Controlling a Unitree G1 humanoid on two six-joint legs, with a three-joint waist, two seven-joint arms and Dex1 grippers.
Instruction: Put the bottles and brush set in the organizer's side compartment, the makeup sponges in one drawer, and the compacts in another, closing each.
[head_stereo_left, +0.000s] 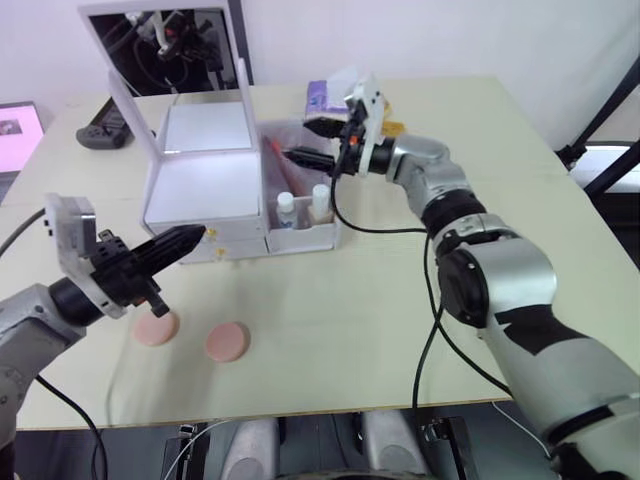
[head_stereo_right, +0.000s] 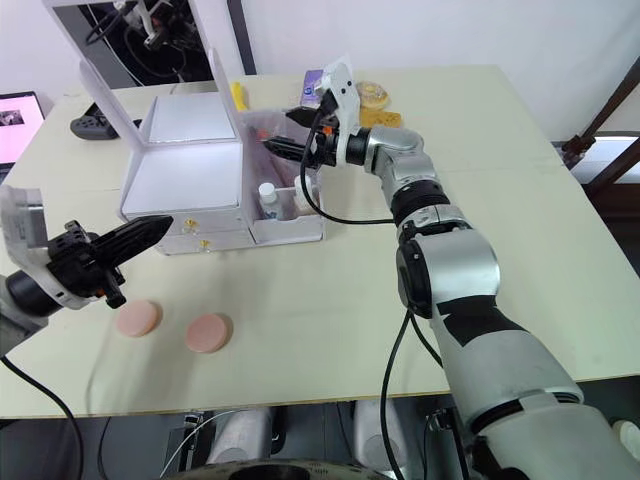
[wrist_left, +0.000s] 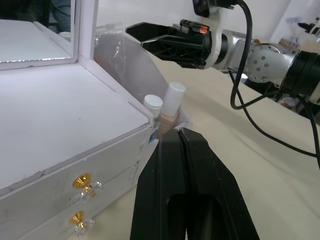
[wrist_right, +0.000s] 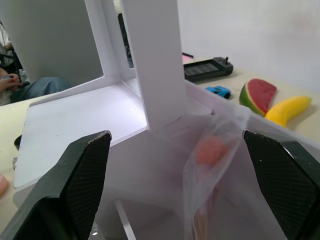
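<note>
Nearest to me, the left gripper hangs over the front-left part of the table with its two black fingers pressed together, holding nothing, its tips pointing at the organizer's drawer fronts.

Going by size, the organizer comes first: a white box with its mirror lid standing upright and both drawers, with their little gold knobs, pushed in. At its right end sits the side compartment, a translucent bin. Both bottles stand upright in its front corner, white caps up, and the brush set leans inside it in its clear bag, pinkish tips showing.

Over the bin's back end the right gripper hovers with its fingers spread wide and nothing between them; the bag lies just in front of them.

Two makeup sponges lie flat on the table near the front edge, close together but apart, under the left arm.

A purple tissue pack sits behind the organizer.
</note>
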